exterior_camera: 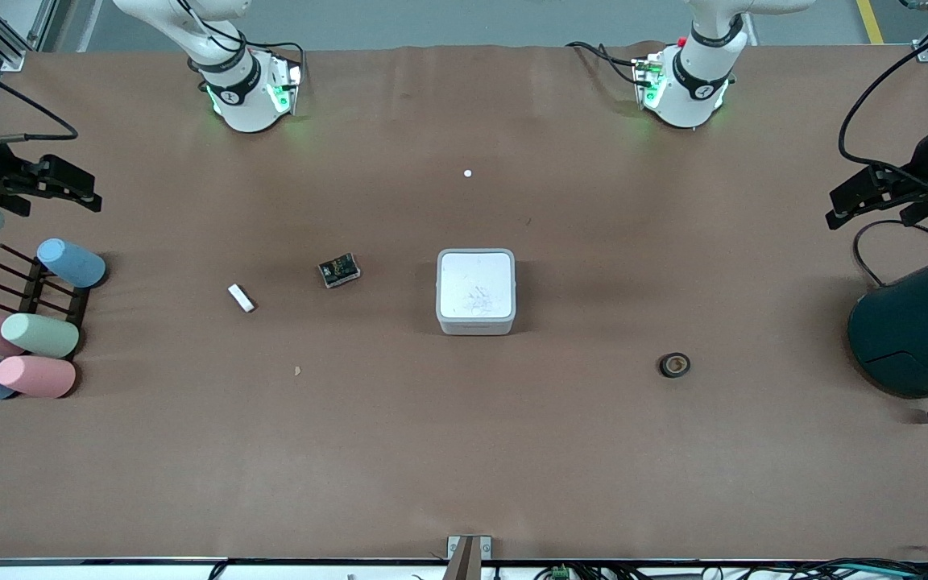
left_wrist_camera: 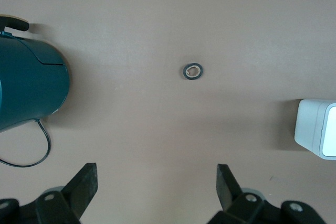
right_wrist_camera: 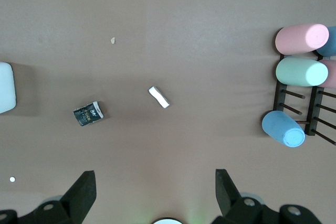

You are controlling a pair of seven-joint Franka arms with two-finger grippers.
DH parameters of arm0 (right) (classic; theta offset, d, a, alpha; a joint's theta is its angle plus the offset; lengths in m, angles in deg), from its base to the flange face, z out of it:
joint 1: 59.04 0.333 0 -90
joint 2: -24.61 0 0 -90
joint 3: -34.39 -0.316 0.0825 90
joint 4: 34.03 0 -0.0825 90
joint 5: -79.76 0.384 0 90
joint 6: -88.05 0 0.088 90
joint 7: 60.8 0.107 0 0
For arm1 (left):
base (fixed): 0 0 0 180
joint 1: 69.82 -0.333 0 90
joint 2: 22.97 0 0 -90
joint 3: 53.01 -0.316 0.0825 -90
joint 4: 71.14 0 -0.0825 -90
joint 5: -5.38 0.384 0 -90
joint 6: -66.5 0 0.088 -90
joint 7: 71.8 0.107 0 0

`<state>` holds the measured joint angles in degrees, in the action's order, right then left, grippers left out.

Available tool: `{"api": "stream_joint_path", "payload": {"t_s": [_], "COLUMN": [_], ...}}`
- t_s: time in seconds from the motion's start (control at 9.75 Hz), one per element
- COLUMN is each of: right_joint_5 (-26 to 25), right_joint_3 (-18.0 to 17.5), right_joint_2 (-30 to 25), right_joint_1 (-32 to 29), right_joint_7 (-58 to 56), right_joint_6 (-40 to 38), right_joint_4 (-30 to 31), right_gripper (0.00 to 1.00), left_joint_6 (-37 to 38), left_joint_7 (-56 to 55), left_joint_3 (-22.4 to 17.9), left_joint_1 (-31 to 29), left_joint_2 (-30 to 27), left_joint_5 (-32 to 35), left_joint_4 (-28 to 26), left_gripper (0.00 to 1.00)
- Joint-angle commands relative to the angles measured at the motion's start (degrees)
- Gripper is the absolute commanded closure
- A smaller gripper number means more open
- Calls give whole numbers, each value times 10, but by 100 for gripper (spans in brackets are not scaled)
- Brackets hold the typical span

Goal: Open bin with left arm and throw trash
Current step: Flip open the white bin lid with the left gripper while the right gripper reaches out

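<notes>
While both arms wait up high at the table's ends, the tape ring [exterior_camera: 674, 365] lies nearest the front camera, toward the left arm's end. A bit farther sits the white bin [exterior_camera: 475, 291] in the middle, lid shut. The white block [exterior_camera: 241, 297] and black packet [exterior_camera: 339, 271] lie toward the right arm's end. Only the front view shows all three bits of trash together. The left gripper [left_wrist_camera: 157, 182] is spread wide over bare table near the teal container [left_wrist_camera: 29, 85]. The right gripper [right_wrist_camera: 156, 184] is spread wide too, near the cups [right_wrist_camera: 299, 56].
</notes>
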<state>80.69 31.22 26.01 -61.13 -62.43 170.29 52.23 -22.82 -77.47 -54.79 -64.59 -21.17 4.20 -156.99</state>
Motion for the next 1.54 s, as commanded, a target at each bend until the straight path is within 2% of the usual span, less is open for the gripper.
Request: {"api": "stream_joint_path", "payload": {"t_s": [0.0, 0.1, 0.21, 0.31, 0.41, 0.62, 0.72, 0.82, 0.92, 1.13, 1.23, 1.44], "right_joint_5": [2, 1, 1, 2, 6, 8, 8, 8, 8, 8, 7, 7], "right_joint_3": [-3, -3, -3, -4, -6, -8, -8, -8, -8, -8, -8, -7], "right_joint_2": [-9, -9, -9, -8, -8, -5, 1, 20, 24, 25, 34, 89], "right_joint_1": [-6, -6, -5, -3, 0, 26, 43, 49, 46, 45, 46, 42], "right_joint_7": [-8, -7, -4, -2, -1, -2, -3, -4, -6, -11, -14, -88], "right_joint_6": [-1, -1, -4, -7, -12, -21, -7, 40, 126, 312, 385, 467], "right_joint_4": [5, 5, 6, 8, 14, 46, 64, 94, 157, 296, 336, 354], "right_gripper": [0, 0, 0, 0, 0, 0, 0, 0, 0, 0, 1, 0], "left_joint_6": [16, 15, 16, 4, -62, -213, -276, -329, -371, -406, -422, -428], "left_joint_7": [-4, -4, 7, 3, -22, -148, -202, -221, -238, -261, -269, -269], "left_joint_3": [4, 7, 32, 55, 79, 85, 85, 89, 90, 92, 92, 92], "left_joint_1": [4, 7, 28, 48, 90, 184, 225, 252, 279, 291, 291, 294], "left_joint_2": [10, 15, 29, 56, 118, 219, 261, 295, 322, 354, 369, 396], "left_joint_5": [7, 0, -1, 5, 13, 13, 9, 7, -7, -13, -39, -90], "left_joint_4": [20, 17, 17, 12, 16, 30, 35, 37, 37, 37, 37, 36], "left_gripper": [0, 0, 0, 13, 53, 98, 100, 100, 100, 100, 100, 100]}}
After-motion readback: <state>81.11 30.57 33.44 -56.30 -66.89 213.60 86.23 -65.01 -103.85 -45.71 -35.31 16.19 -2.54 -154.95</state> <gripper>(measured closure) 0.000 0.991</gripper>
